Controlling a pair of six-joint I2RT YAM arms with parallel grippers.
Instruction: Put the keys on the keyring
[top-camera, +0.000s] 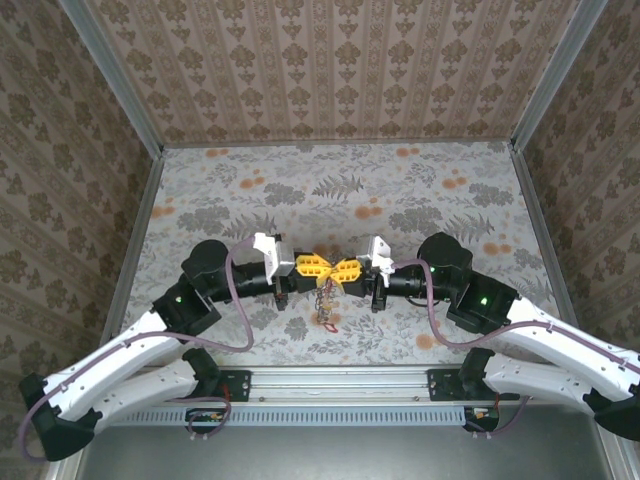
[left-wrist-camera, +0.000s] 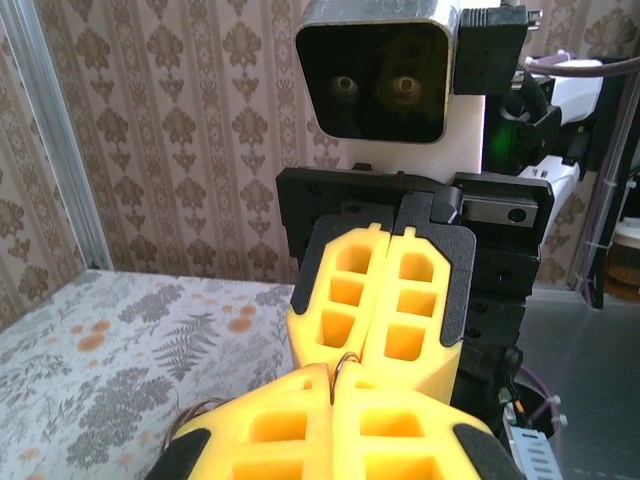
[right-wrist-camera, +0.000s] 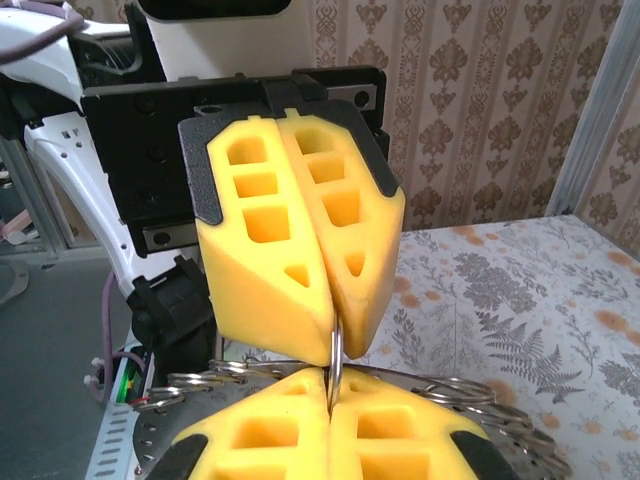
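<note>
The left tool (top-camera: 322, 267) and right tool (top-camera: 344, 270), yellow hollow-celled wedges, meet tip to tip, both clamped on the thin-linked keyring (top-camera: 323, 295); a red-headed key (top-camera: 327, 323) dangles beneath.

A: How is the scene lit?
B: Soft, even brightness is cast from above; only faint shadows are thrown by the arms (top-camera: 120, 355) onto the table (top-camera: 330, 190).
A: And focus?
B: In the 2 wrist views the nearest yellow pads (left-wrist-camera: 280, 430) are blurred; the wallpaper (left-wrist-camera: 180, 130) is rendered sharp.
</note>
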